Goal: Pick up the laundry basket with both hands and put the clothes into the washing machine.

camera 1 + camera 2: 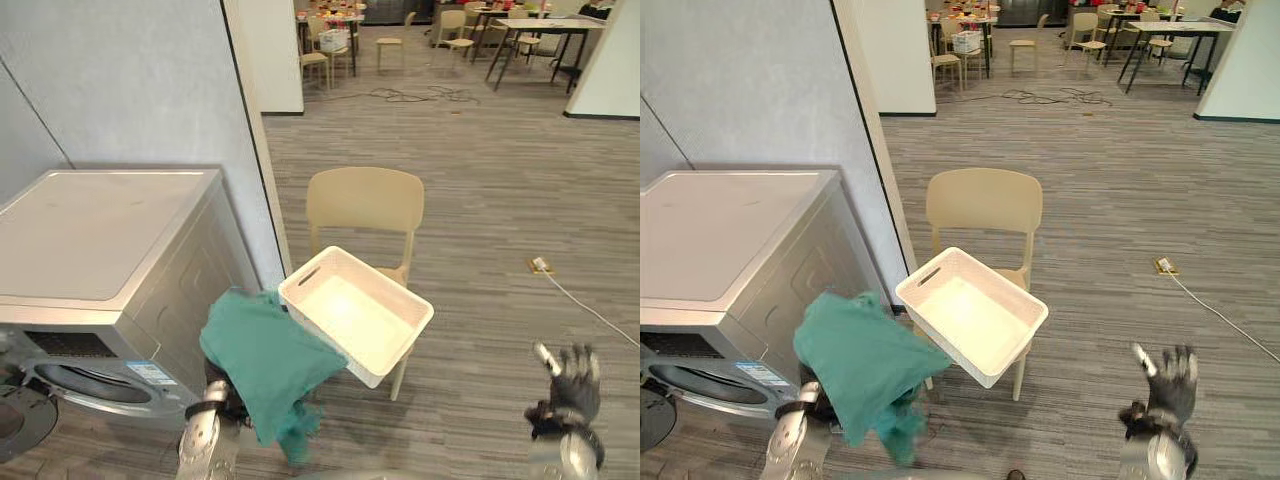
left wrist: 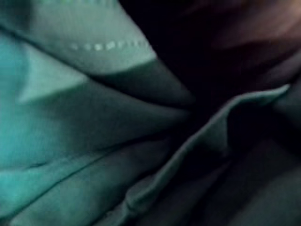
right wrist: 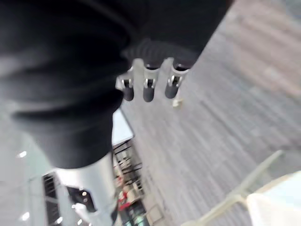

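A white laundry basket (image 1: 355, 312) rests tilted and empty on the seat of a beige chair (image 1: 365, 200). A teal-green cloth (image 1: 270, 360) hangs bunched in the air left of the basket, draped over my left hand (image 1: 222, 402), which is raised beside the washing machine (image 1: 100, 240). The same cloth (image 2: 94, 141) lies close against the left wrist camera. The machine's round opening (image 1: 90, 385) faces forward, low at the left, with its door (image 1: 20, 420) swung out. My right hand (image 1: 572, 385) is raised at the lower right, fingers (image 3: 148, 87) straight, holding nothing.
A grey wall panel (image 1: 150, 90) stands behind the machine. A small power strip (image 1: 541, 266) with a white cable lies on the wood floor at the right. Tables and chairs (image 1: 330, 45) stand far at the back.
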You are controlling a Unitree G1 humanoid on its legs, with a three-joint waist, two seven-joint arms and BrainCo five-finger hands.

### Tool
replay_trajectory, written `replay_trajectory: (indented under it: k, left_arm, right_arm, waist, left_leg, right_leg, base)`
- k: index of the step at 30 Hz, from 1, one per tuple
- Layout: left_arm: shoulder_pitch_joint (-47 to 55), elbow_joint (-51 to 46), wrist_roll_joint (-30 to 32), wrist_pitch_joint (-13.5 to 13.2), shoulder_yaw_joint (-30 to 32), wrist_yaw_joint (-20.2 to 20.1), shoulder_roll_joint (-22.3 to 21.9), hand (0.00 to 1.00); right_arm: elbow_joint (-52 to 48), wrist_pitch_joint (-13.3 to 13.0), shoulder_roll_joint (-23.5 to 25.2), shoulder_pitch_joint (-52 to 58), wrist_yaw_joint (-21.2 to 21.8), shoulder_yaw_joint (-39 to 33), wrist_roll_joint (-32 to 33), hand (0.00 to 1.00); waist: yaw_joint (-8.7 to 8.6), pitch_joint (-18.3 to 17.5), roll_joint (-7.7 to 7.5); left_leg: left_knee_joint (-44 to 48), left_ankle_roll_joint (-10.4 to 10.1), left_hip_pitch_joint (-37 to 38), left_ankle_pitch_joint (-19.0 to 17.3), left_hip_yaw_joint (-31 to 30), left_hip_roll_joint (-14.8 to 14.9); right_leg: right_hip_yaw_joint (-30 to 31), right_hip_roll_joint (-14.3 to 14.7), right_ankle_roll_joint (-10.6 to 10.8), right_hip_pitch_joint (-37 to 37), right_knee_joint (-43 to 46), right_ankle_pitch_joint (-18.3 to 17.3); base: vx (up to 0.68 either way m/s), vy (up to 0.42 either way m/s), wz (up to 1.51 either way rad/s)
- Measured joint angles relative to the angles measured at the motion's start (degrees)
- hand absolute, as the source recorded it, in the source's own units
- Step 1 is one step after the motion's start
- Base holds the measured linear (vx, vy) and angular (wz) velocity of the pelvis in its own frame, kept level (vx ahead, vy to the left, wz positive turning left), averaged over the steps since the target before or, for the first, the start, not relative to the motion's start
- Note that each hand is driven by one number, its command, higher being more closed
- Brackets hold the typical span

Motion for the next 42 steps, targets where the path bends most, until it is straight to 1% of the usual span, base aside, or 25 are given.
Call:
replay_trajectory:
  k: [3, 5, 9, 12, 15, 17, 19, 20, 21, 22, 23, 24, 26, 28, 30, 31, 32, 33, 34, 35, 36, 38, 40, 41, 42]
  left_arm:
    - [-0.84, 6.35, 1.38, 0.20, 1.19, 0.04, -1.72, 1.00]
    - [-2.87, 16.33, 1.25, 0.56, 2.44, 0.06, -2.16, 1.00]
    - [-5.87, 31.91, 1.58, 1.66, 4.84, 0.36, -2.27, 1.00]
    - [-7.06, 38.55, 3.61, 1.75, 7.52, 1.91, -2.17, 1.00]
    - [-7.98, 38.62, 3.60, 1.53, 9.18, 2.73, -2.48, 1.00]
    - [-9.13, 38.54, 3.61, 1.25, 10.89, 2.72, -2.38, 1.00]
    - [-11.11, 37.59, 3.53, 0.75, 11.20, 2.74, -2.31, 1.00]
    - [-11.36, 37.01, 3.47, 0.69, 11.15, 2.69, -2.31, 1.00]
    - [-11.84, 36.06, 3.48, 0.67, 10.06, 2.58, -2.31, 1.00]
    - [-11.62, 34.08, 3.48, 0.73, 8.71, 2.55, -2.27, 1.00]
    - [-11.37, 33.02, 3.52, 0.80, 8.24, 2.52, -2.25, 1.00]
    - [-11.53, 31.66, 3.52, 0.84, 7.48, 2.46, -2.15, 1.00]
    - [-11.16, 29.53, 3.53, 0.85, 6.10, 2.13, -1.70, 1.00]
    - [-10.52, 29.52, 3.54, 0.91, 6.08, 1.55, -1.73, 1.00]
    - [-10.08, 28.87, 3.44, 1.45, 5.34, 1.21, -1.78, 1.00]
    - [-10.13, 28.37, 3.42, 1.67, 5.01, 1.22, -1.78, 1.00]
    - [-10.65, 27.59, 0.54, 1.81, 4.05, 1.22, -2.30, 1.00]
    - [-11.19, 27.13, -0.34, 1.86, 3.91, 1.25, -2.28, 1.00]
    - [-12.03, 25.58, -1.88, 1.89, 3.88, 1.33, -2.26, 1.00]
    - [-12.08, 24.48, -2.39, 1.90, 3.35, 1.31, -2.25, 1.00]
    - [-11.98, 21.76, -3.44, 1.90, 1.84, 1.26, -2.06, 1.00]
    - [-12.44, 18.53, -4.15, 1.76, -0.96, 1.15, -0.90, 1.00]
    - [-14.26, 17.29, -4.35, 1.82, -3.62, 0.41, -0.87, 1.00]
    - [-14.46, 17.30, -4.18, 1.96, -3.95, 0.24, -0.92, 1.00]
    - [-14.51, 17.29, -3.71, 2.04, -4.94, 0.10, -0.91, 1.00]
  right_arm:
    - [8.48, 1.01, 0.46, 0.76, 0.03, -0.11, 1.09, 0.00]
    - [17.11, 1.66, 0.46, -0.09, 0.05, 0.09, 2.18, 0.00]
    - [28.43, 2.93, 0.01, -1.43, 0.97, 0.16, 2.40, 0.00]
    - [33.21, 3.57, -0.21, -2.19, 0.94, 0.30, 2.36, 0.00]
    - [33.88, 3.54, -0.60, -3.87, 0.48, 2.05, 2.51, 0.00]
    - [34.75, 3.07, -1.54, -6.83, 0.43, 3.29, 2.58, 0.00]
    - [36.72, 2.21, -2.37, -10.82, 0.39, 6.77, 2.53, 0.00]
    - [37.18, 2.22, -2.69, -11.60, 0.43, 7.69, 2.23, 0.00]
    - [38.28, 2.15, -3.70, -12.79, 0.59, 8.30, 1.74, 0.00]
    - [39.82, 2.23, -4.75, -13.47, 0.46, 8.31, 0.92, 0.00]
    - [40.77, 2.32, -4.78, -13.85, 0.33, 8.25, 0.02, 0.00]
    - [42.16, 2.47, -5.27, -14.28, -0.13, 8.05, -0.55, 0.00]
    - [42.76, 2.53, -5.71, -15.19, -0.45, 7.88, -2.06, 0.00]
    - [43.02, 2.71, -5.64, -15.38, -0.82, 7.79, -2.48, 0.00]
    - [43.03, 3.37, -5.79, -15.52, -1.37, 6.35, -2.52, 0.00]
    - [42.97, 3.48, -5.82, -15.71, -1.43, 6.06, -2.52, 0.00]
    - [42.88, 3.69, -5.59, -16.83, -1.46, 5.06, -2.49, 0.00]
    - [42.87, 3.82, -5.15, -17.34, -1.45, 4.51, -2.45, 0.00]
    - [42.60, 4.14, -3.46, -17.69, -1.33, 3.92, -2.36, 0.00]
    - [42.38, 4.23, -2.92, -17.71, -1.19, 3.88, -2.31, 0.00]
    - [42.22, 4.26, -2.31, -18.02, -1.24, 3.67, -2.21, 0.00]
    - [42.36, 4.56, -2.63, -18.06, -1.38, 3.30, -1.51, 0.00]
    - [42.38, 4.73, -3.65, -17.90, -1.64, 0.99, 0.80, 0.00]
    - [42.24, 4.76, -3.76, -17.82, -1.73, 0.63, 1.28, 0.00]
    - [41.53, 4.79, -4.06, -17.23, -1.81, -0.12, 2.30, 0.00]
  waist:
    - [1.35, 0.04, 0.02]
    - [1.52, 0.02, -0.08]
    - [1.82, 0.03, -0.23]
    - [2.26, 0.44, -0.32]
    - [2.89, 2.88, -0.73]
    - [3.04, 5.33, -1.80]
    - [3.30, 8.89, -2.95]
    - [3.51, 9.62, -3.22]
    - [4.38, 10.74, -3.03]
    - [4.66, 10.98, -3.04]
    - [4.50, 11.19, -2.69]
    - [4.29, 11.67, -3.50]
    - [4.84, 11.89, -2.74]
    - [4.63, 11.85, -2.65]
    - [4.39, 11.83, -2.60]
    - [4.47, 11.80, -2.57]
    - [4.49, 11.65, -2.77]
    - [4.50, 11.82, -4.02]
    - [4.59, 11.89, -5.38]
    - [4.55, 11.82, -5.49]
    - [4.73, 11.78, -5.53]
    - [4.74, 11.16, -5.30]
    - [5.06, 10.39, -3.57]
    - [4.96, 10.24, -3.36]
    - [4.50, 9.71, -2.50]
  left_leg:
    - [-0.17, 0.12, 1.21, -0.42, 0.22, -0.16]
    - [-0.18, 0.19, 1.79, -0.50, 0.35, -0.28]
    - [-0.20, 0.28, 2.14, -0.56, 1.11, -0.22]
    - [-0.20, 0.30, 2.17, -0.68, 1.34, -0.21]
    - [-0.06, 0.35, 1.63, -0.68, 1.30, -0.08]
    - [3.00, 0.63, -1.79, -0.83, 0.37, -0.04]
    - [7.10, 1.19, -7.93, -1.15, -4.09, -0.99]
    - [7.64, 1.29, -9.44, -1.06, -5.39, -1.38]
    - [8.50, 2.05, -12.50, -0.51, -8.62, -2.56]
    - [8.69, 2.52, -15.05, -0.23, -11.96, -4.11]
    - [8.09, 2.99, -15.75, -0.56, -12.72, -4.52]
    - [7.99, 6.24, -16.95, -2.41, -10.35, -4.84]
    - [14.74, 6.68, -18.27, -2.62, -3.03, -1.86]
    - [17.54, 6.60, -16.59, -2.81, -0.66, 0.57]
    - [18.20, 6.65, -12.65, -2.58, 2.50, 6.25]
    - [17.50, 6.44, -11.93, -2.42, 3.10, 7.36]
    - [16.77, 2.19, -10.63, -3.40, 4.29, 6.27]
    - [17.47, 2.02, -11.09, -3.51, 4.78, 4.83]
    - [19.35, 1.45, -12.58, -4.01, 5.09, 3.01]
    - [20.31, 0.44, -12.98, -5.12, 5.07, 2.86]
    - [22.42, 0.08, -13.55, -8.20, 5.06, 2.47]
    - [28.14, 1.21, -17.18, -12.36, 4.48, 1.71]
    - [36.69, 3.12, -22.40, -18.56, 3.12, 0.38]
    - [36.85, 3.83, -22.44, -19.09, 3.07, -0.47]
    - [36.40, 4.67, -21.95, -19.57, 2.87, -1.88]
  right_leg:
    - [-0.74, -0.48, 0.39, 0.91, 1.03, -0.88]
    - [-1.09, -0.68, 0.41, 1.26, 1.95, -1.60]
    - [-0.76, -0.66, 0.50, 1.21, 2.21, -1.82]
    - [-0.68, -0.68, 0.52, 1.09, 2.70, -2.07]
    - [-1.38, -1.24, 0.38, -1.05, 7.42, -4.53]
    - [-2.71, -2.61, -0.03, -4.57, 13.35, -7.01]
    - [-5.67, -5.02, -0.33, -9.54, 20.64, -10.28]
    - [-6.85, -5.72, -0.14, -10.69, 22.36, -11.17]
    - [-9.41, -7.43, 0.07, -12.70, 25.82, -12.88]
    - [-12.81, -9.74, 0.07, -13.99, 28.84, -14.85]
    - [-15.08, -10.92, -0.23, -13.87, 29.68, -15.31]
    - [-19.20, -13.96, -0.63, -12.98, 29.23, -15.35]
    - [-25.21, -16.71, -1.02, -9.67, 28.69, -15.07]
    - [-27.65, -17.75, -1.00, -7.08, 28.74, -15.05]
    - [-30.63, -19.12, 0.21, -3.05, 28.75, -14.35]
    - [-31.21, -19.61, 0.80, -2.48, 28.84, -14.04]
    - [-31.93, -21.78, 3.48, -1.57, 28.41, -12.38]
    - [-32.25, -22.85, 4.41, -1.15, 27.71, -11.49]
    - [-32.80, -23.65, 4.48, -0.04, 25.07, -9.08]
    - [-32.81, -23.45, 4.35, 0.81, 23.47, -7.59]
    - [-32.71, -23.34, 4.41, 2.18, 21.33, -5.13]
    - [-32.81, -24.01, 4.52, 2.86, 19.28, -2.69]
    - [-32.92, -25.80, 3.46, 3.20, 18.38, -0.31]
    - [-32.49, -26.50, 1.76, 3.17, 18.39, 0.89]
    - [-30.57, -27.14, -3.39, 2.78, 18.55, 4.39]
  base:
    - [-0.02, 0.016, 0.07]
    - [-0.02, 0.018, 0.09]
    - [-0.01, 0.004, -0.04]
    - [0.00, 0.000, -0.02]
    - [0.00, 0.004, 0.18]
    - [-0.08, -0.018, 0.49]
    - [-0.12, -0.036, 0.83]
    - [-0.08, -0.035, 1.11]
    - [-0.04, -0.047, 1.43]
    - [-0.02, -0.049, 1.63]
    - [0.02, -0.027, 1.94]
    - [0.04, 0.020, 1.83]
    - [0.05, 0.049, 1.62]
    - [0.04, 0.090, 0.87]
    - [0.06, 0.186, 0.82]
    - [0.12, 0.344, 0.65]
    - [0.11, 0.326, 0.47]
    - [0.13, 0.370, 0.56]
    - [0.07, 0.217, 0.42]
    - [0.07, 0.280, 0.39]
    - [0.03, 0.295, 0.30]
    - [-0.02, 0.290, 0.29]
    - [-0.04, 0.319, 0.30]
    - [-0.01, 0.352, 0.30]
    - [0.10, 0.444, 0.27]
